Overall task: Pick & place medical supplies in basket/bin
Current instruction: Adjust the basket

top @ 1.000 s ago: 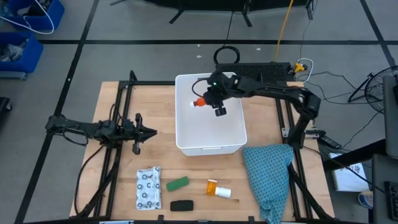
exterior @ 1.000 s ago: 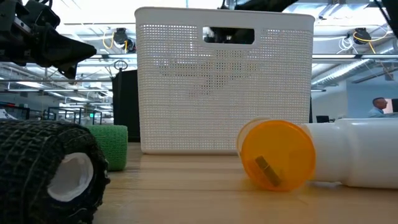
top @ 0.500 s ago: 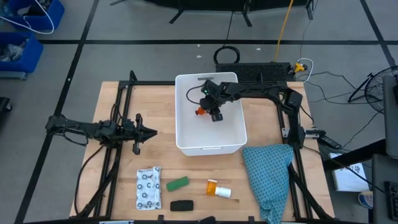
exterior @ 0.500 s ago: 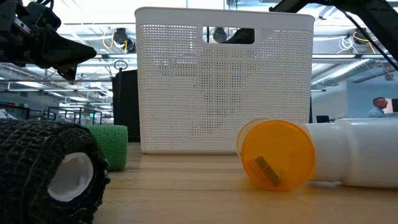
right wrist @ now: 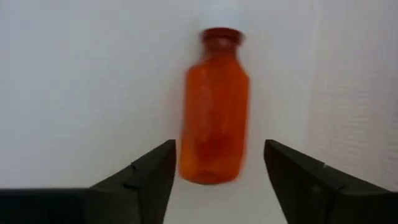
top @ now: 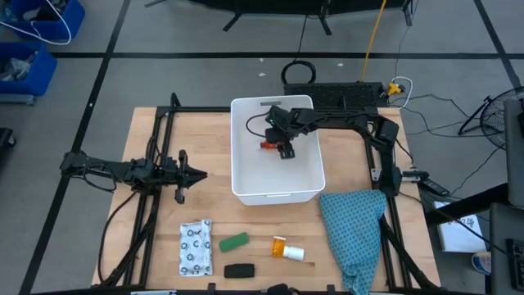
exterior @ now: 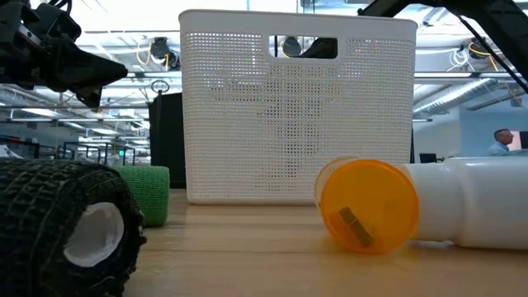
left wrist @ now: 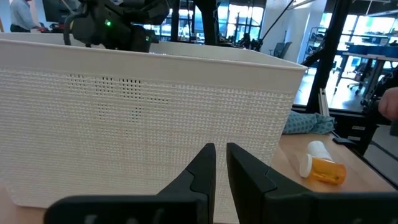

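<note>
The left arm is stretched out level, well above the left side of the wooden table [top: 155, 238], and its left gripper [top: 195, 173] points toward the large white rectangular plastic basket [top: 242, 190], fingers [left wrist: 202, 167] pressed nearly together with only a thin slit between them and nothing held. Ahead of it and to its side, at the near edge of the table, lie a white flat packet with dark dots [top: 195, 247], a green oblong roll [top: 234, 242], a black oblong roll [top: 238, 270] and an orange vial with a white cap [top: 286, 248].

The right arm reaches in from the far right corner, bent down over the basket's rim, so that the right gripper [top: 282, 147] hangs inside the basket. Its fingers [right wrist: 149, 173] stand wide apart and grip nothing. Just beyond the fingertips, a small red bottle with a white cap [right wrist: 214, 106] is free of the fingers, against the basket's white floor.

A teal patterned cloth [top: 354, 225] lies over the table's right near corner. Around the table there is grey floor marked with dark lines, a blue bin [top: 41, 33] at the far left and cables at the far right.
</note>
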Action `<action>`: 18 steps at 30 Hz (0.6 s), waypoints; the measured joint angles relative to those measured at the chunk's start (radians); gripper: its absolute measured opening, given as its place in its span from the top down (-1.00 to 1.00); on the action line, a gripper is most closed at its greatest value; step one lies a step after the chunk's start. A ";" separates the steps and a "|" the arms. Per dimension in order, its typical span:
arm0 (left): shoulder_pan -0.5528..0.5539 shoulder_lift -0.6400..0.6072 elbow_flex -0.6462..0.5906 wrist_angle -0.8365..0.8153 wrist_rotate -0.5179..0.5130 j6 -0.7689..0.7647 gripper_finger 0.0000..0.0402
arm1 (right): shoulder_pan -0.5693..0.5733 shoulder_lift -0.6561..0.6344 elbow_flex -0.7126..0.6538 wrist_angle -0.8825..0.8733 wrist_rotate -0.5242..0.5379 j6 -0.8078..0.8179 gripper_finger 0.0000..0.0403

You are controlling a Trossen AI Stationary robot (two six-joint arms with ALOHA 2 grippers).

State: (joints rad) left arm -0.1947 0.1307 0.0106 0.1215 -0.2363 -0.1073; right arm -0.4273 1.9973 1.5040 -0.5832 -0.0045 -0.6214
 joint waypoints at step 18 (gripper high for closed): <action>0.000 0.000 0.000 -0.023 0.000 0.007 0.79 | 0.111 -0.494 0.000 -0.062 0.187 0.191 -0.17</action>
State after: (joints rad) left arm -0.1951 0.1307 0.0105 0.0986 -0.2363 -0.1005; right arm -0.3168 1.5029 1.5040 -0.6452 0.1825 -0.4305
